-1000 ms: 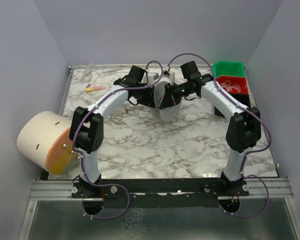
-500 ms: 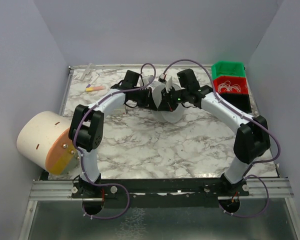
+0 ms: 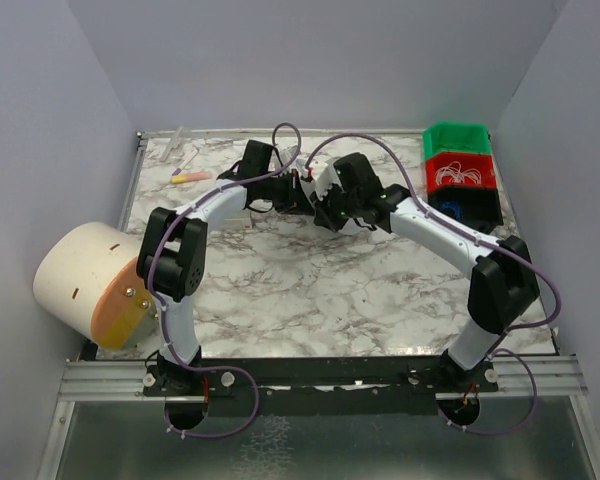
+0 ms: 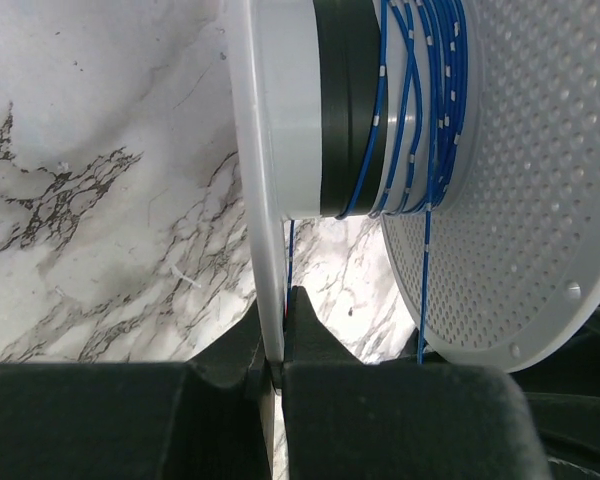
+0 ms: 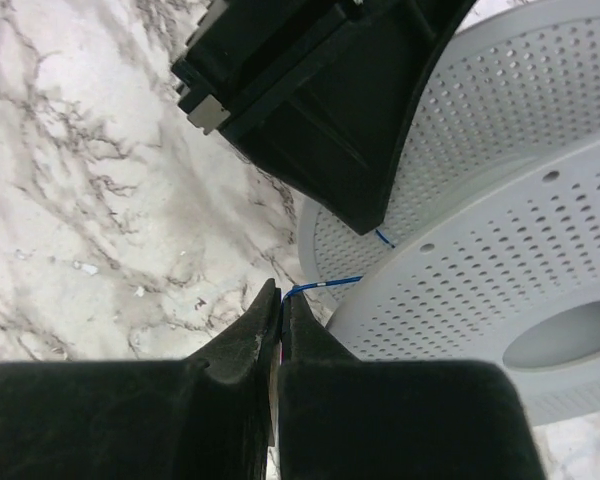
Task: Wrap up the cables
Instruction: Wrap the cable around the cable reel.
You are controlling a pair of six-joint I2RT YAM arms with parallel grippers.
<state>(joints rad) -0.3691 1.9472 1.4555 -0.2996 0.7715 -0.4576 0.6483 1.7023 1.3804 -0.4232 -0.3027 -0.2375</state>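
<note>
A white spool point(image 4: 270, 150) with perforated flanges point(image 4: 540, 180) carries turns of thin blue cable point(image 4: 420, 100) beside a black band on its core. My left gripper point(image 4: 283, 300) is shut on the rim of the spool's left flange, and a blue strand runs down beside its fingers. My right gripper point(image 5: 280, 297) is shut on the free end of the cable point(image 5: 330, 283), which leads off to the spool's flange point(image 5: 480, 280). From above, both grippers point(image 3: 298, 195) point(image 3: 325, 207) meet at the far middle of the table and mostly hide the spool point(image 3: 355, 222).
Stacked green point(image 3: 457, 137) and red point(image 3: 464, 170) bins and a black bin point(image 3: 470, 205) stand at the far right. A big white cylinder with an orange face point(image 3: 85, 280) sits off the left edge. An orange-yellow marker point(image 3: 190, 177) lies at the far left.
The right gripper has turned almost in place with the cable in it. The spool and left gripper have shifted slightly left and back.
</note>
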